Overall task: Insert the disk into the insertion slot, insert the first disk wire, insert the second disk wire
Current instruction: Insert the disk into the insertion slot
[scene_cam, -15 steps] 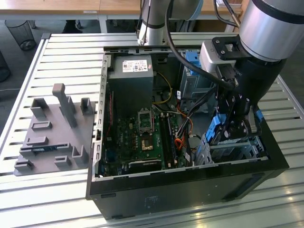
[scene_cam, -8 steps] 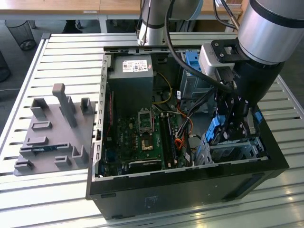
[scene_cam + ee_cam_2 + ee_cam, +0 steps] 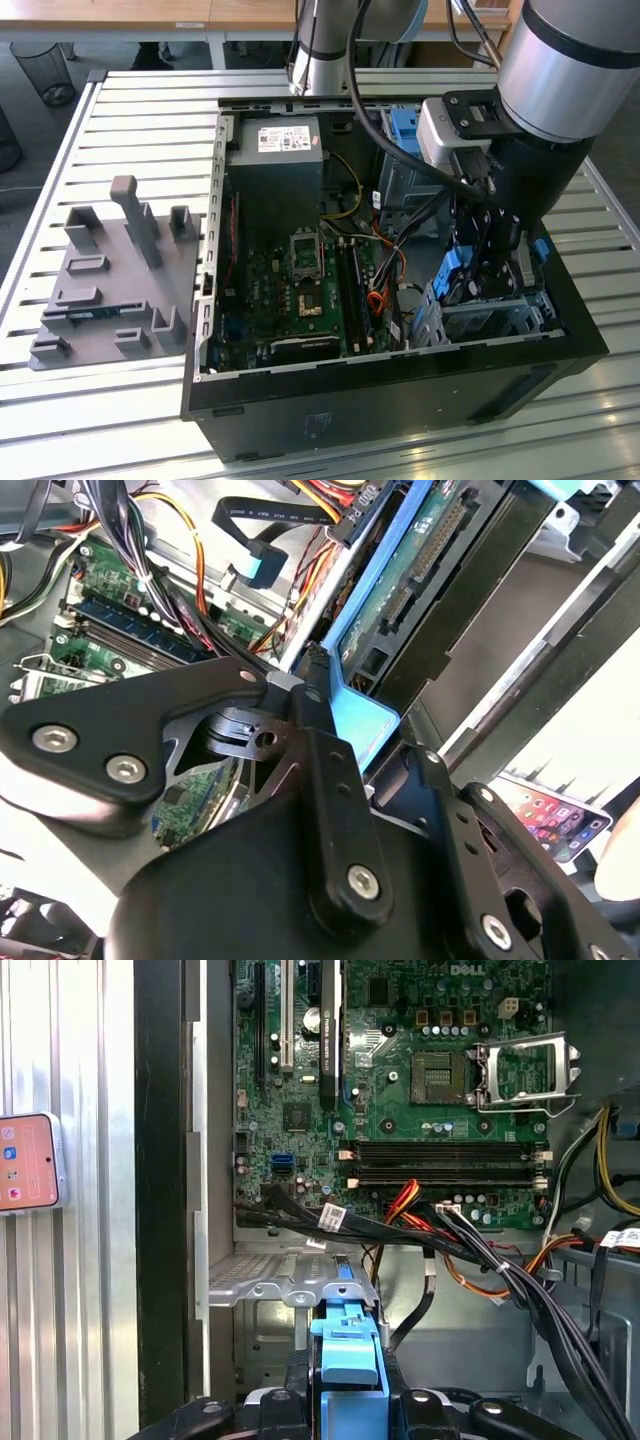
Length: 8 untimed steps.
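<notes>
We open on the black two-fingered gripper point(image 3: 348, 1402), jaws clamped on the disk point(image 3: 348, 1355), a flat silver drive framed by a bright blue plastic carrier. In the second wrist view we see the disk's point(image 3: 395, 600) green circuit side, tilted and edged in blue. In the exterior view the gripper point(image 3: 480, 285) holds the disk point(image 3: 452, 278) on edge, just above the insertion slot point(image 3: 490, 318), a low grey perforated sheet-metal cage in the near corner of the open black computer case point(image 3: 400, 400). The carrier's leading end sits at the slot's rim point(image 3: 270, 1285); we can't tell if they touch. Beyond that, black, red and orange cables point(image 3: 470, 1245) cross in front of the green motherboard point(image 3: 400, 1090). Farther back stand a grey power supply box point(image 3: 275, 165) and a taller grey cage with a blue latch point(image 3: 405, 150), all on the slatted metal counter point(image 3: 120, 110).
</notes>
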{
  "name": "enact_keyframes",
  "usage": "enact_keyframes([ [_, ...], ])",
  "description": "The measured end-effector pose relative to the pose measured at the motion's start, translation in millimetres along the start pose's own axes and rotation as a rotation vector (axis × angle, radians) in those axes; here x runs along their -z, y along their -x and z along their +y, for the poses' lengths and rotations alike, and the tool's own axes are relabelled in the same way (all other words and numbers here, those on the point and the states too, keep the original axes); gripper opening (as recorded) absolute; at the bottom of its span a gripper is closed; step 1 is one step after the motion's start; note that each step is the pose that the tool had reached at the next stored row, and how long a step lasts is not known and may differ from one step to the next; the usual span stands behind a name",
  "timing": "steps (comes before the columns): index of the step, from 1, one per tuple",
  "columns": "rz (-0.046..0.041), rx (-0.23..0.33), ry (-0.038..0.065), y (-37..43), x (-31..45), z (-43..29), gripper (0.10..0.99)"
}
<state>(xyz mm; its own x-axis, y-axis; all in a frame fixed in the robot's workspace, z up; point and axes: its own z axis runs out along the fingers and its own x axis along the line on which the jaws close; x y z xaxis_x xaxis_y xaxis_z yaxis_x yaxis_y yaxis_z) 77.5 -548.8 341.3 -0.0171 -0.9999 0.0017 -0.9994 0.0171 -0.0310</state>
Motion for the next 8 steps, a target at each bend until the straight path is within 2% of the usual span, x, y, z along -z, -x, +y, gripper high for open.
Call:
enact_keyframes([
  [8,0.0002,0.0,0.0,0.0,-3.4,0.1,0.365],
])
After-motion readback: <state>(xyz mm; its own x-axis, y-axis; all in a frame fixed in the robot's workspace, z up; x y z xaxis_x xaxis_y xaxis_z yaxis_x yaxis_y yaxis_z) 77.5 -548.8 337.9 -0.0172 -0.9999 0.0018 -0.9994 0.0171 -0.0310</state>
